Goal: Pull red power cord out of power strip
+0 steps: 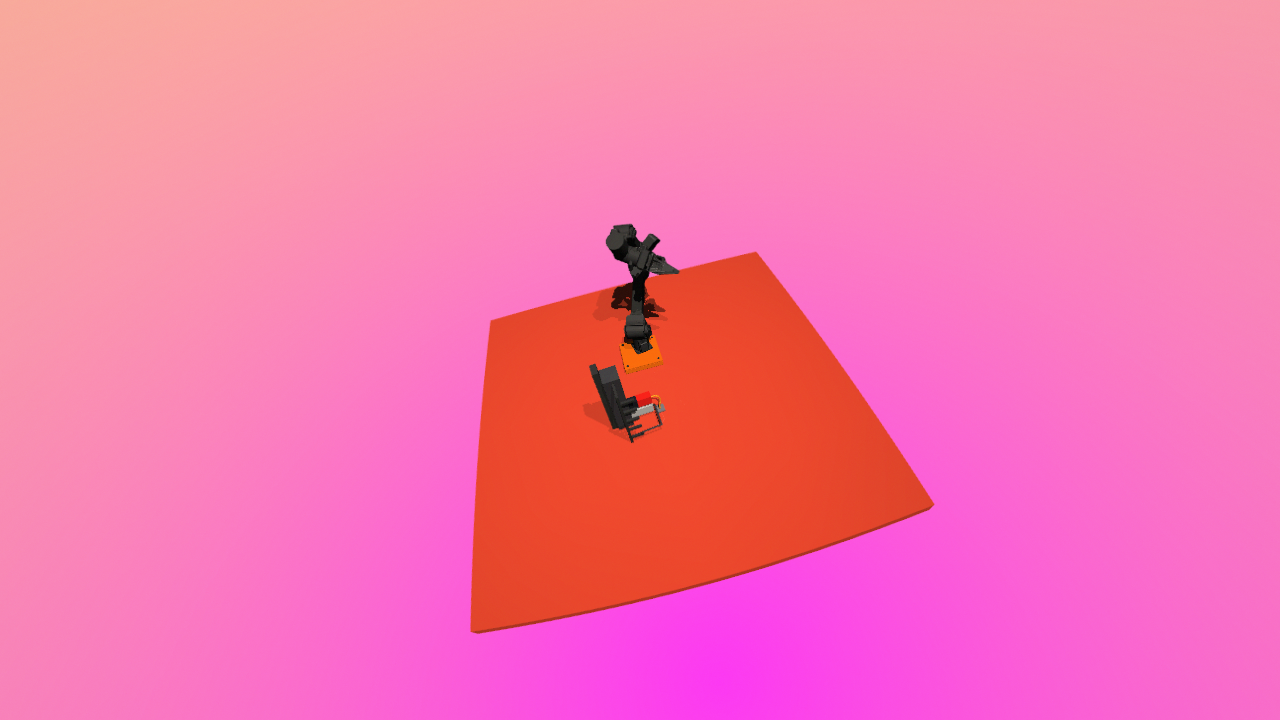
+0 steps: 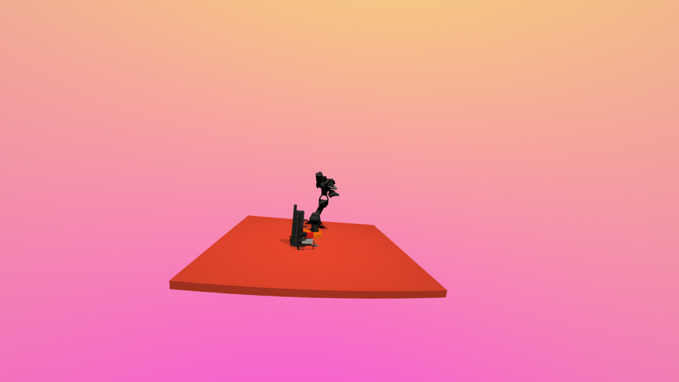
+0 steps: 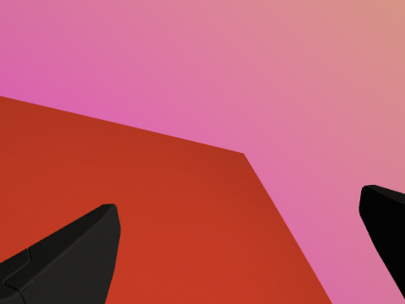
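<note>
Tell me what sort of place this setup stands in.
Probably a bare test stage, not a furnished room: a flat red square platform set against a plain pink-to-orange backdrop. It carries only the black jointed arm on an orange base plate and an upright black power strip with a red plug.

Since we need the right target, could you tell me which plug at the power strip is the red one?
The red plug is the upper one, nearer the arm's orange base; the grey plug sits just below it.
</note>
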Action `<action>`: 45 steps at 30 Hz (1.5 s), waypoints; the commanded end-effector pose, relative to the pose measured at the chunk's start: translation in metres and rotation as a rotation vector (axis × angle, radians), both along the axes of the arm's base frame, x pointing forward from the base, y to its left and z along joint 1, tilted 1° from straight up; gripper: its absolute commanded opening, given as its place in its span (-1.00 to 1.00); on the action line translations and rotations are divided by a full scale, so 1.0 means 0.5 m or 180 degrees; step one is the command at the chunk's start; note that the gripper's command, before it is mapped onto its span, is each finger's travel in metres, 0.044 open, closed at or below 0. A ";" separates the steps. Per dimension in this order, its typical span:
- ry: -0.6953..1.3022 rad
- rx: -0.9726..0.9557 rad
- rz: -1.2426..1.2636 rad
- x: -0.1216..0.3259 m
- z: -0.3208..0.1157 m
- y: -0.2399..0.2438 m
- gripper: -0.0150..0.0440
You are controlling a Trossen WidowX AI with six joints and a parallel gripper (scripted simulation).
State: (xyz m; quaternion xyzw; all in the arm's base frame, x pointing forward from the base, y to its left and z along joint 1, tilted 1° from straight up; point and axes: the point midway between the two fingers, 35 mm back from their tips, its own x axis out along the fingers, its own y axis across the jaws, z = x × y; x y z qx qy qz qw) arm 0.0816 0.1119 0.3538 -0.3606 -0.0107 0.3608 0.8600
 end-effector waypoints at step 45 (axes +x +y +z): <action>0.3151 -0.2796 0.0085 0.401 -0.494 -0.357 0.05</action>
